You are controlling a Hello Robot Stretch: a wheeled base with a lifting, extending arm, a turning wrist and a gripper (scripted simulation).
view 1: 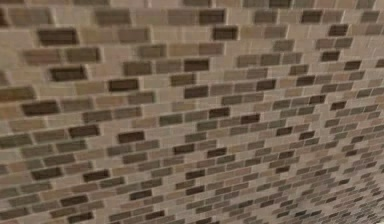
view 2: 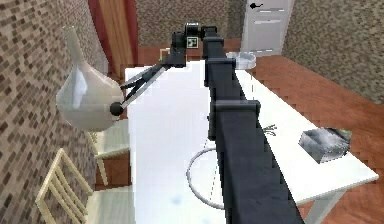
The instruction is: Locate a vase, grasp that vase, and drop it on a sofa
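Holding a white vase (view 2: 85, 95) clear of surfaces, hand (view 2: 118, 106) hangs past the white table (view 2: 170, 120) edge. Brick wall (view 2: 25, 70) close beyond it, pale chairs (view 2: 65, 185) below, grey box (view 2: 325, 143) well apart.

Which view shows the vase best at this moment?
The arm side view: the cream vase hangs whole, wide body and narrow neck, clear of the white table beside it. The forward view faces a brick wall.

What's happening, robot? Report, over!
Gripper holds the vase, hanging clear beside the table. Brick wall ahead. Chairs near the vase.
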